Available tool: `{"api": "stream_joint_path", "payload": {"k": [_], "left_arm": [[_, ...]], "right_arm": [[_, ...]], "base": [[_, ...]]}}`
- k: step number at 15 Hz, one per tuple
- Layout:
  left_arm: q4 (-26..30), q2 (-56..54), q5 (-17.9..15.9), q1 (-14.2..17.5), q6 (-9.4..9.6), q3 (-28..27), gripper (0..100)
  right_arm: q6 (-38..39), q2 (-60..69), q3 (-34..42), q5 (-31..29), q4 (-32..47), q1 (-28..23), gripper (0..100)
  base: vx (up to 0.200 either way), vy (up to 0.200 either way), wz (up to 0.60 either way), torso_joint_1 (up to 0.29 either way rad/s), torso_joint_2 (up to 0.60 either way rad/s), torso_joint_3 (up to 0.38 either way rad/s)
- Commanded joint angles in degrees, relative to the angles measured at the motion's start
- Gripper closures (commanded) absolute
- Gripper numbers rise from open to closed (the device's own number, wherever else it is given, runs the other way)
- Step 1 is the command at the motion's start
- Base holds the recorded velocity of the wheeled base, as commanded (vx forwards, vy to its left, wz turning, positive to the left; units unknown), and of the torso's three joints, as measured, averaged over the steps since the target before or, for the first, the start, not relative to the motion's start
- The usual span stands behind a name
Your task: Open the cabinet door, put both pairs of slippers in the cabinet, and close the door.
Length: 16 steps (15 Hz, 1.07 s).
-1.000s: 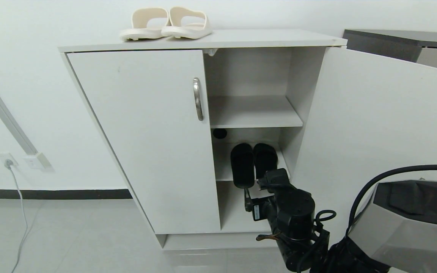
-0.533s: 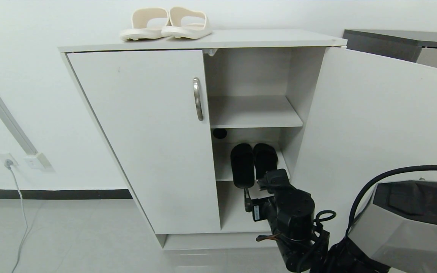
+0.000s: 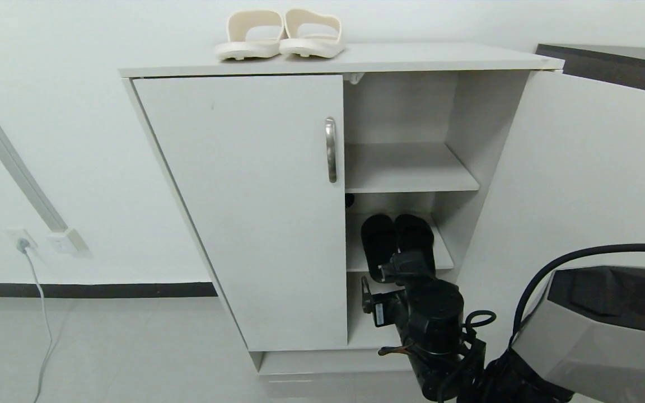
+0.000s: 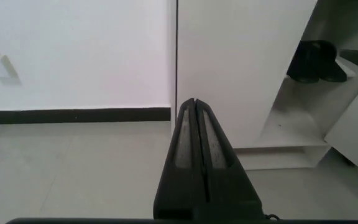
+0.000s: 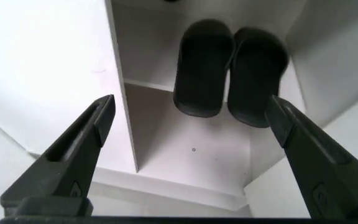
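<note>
My left hand [image 4: 194, 104] hangs low over the floor [image 4: 73, 168] to the left of the cabinet [image 3: 445, 56], its two fingers pressed flat together and clenched on nothing. On the wall to the left, a cable runs down from a socket [image 3: 20, 242]. The cabinet's left door [image 3: 244, 207] is closed, with a metal handle [image 3: 330, 149] standing upright along its right edge. On the cabinet top, left of its middle and above that closed door, the cream slippers [image 3: 280, 34] lie side by side, touching, with their toes to the wall. To the right of the handle the compartment stands open, and its upper shelf [image 3: 406, 168] is bare. On the middle shelf [image 3: 444, 258] below it the black slippers [image 3: 398, 240] lie close together, toes to the back and heels reaching a little past the shelf's front edge. My right hand [image 5: 190, 106] hovers in front of the open compartment, just below and short of those heels, its fingers spread wide, released and touching nothing. At the far right the right door [image 3: 574, 184] is swung wide open toward me.
</note>
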State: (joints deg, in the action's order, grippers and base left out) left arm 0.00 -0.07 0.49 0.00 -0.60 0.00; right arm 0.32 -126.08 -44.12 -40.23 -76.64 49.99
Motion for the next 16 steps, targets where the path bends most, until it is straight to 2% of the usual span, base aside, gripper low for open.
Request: {"api": "stream_joint_path", "payload": {"k": [1,12,16], "left_arm": [[0.0,0.1,0.0,0.1,-0.02,0.0,100],[0.0,0.1,0.3,0.1,-0.02,0.0,100],[0.0,0.1,0.4,0.1,-0.11,0.0,100]], "right_arm": [[0.0,-0.2,0.0,0.0,-0.1,0.2,0],[-0.1,0.0,0.0,0.0,-0.5,0.2,0],[0.0,0.0,0.0,0.0,-0.8,0.1,0]], "base": [[0.000,0.200,0.00,0.002,0.00,0.007],[0.000,0.200,0.00,0.006,0.00,0.005],[0.000,0.000,0.00,0.000,0.00,0.000]]}}
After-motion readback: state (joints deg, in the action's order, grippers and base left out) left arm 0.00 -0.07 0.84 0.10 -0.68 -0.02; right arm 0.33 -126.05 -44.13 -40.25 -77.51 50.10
